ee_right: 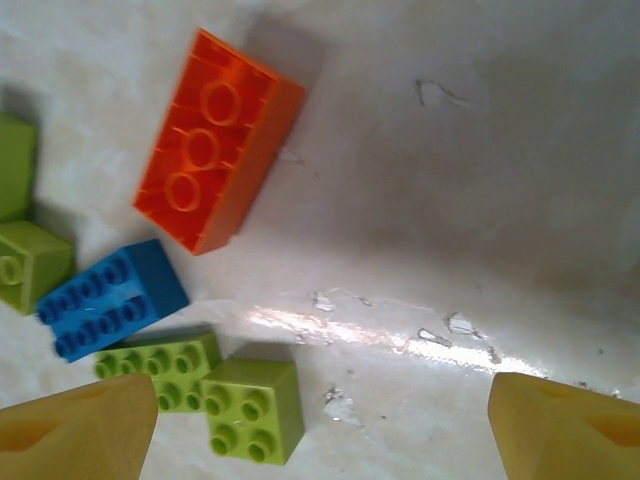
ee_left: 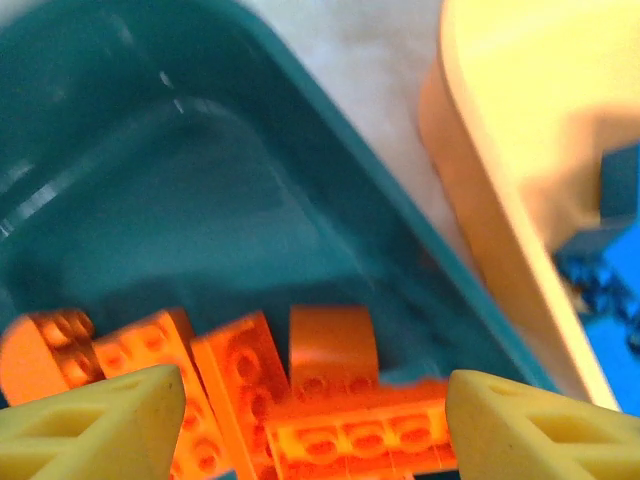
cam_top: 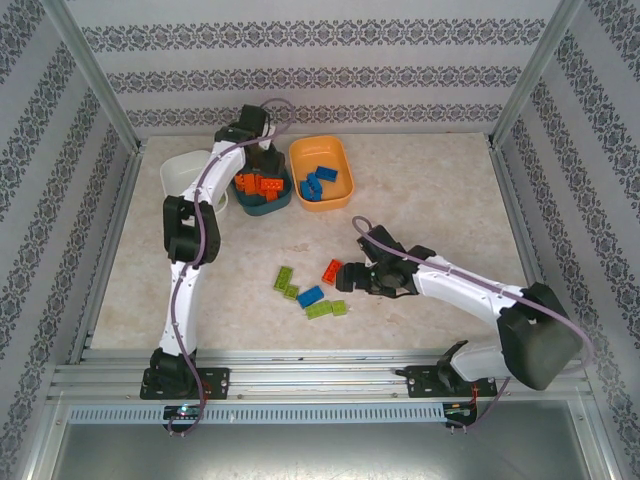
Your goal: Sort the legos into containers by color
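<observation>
Left gripper (ee_left: 315, 418) stood spread, empty, above orange legos (ee_left: 335, 350) in the teal tub (ee_left: 200, 200); right gripper (ee_right: 320, 432) gaped, empty, over table (ee_right: 470, 180).

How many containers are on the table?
3, in a row at the far side: white tub on the left, dark teal tub in the middle, orange tub on the right.

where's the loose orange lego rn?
Top view: the loose orange lego lies on the table near centre, directly in front of the open right gripper, with the blue lego beside it.
</observation>
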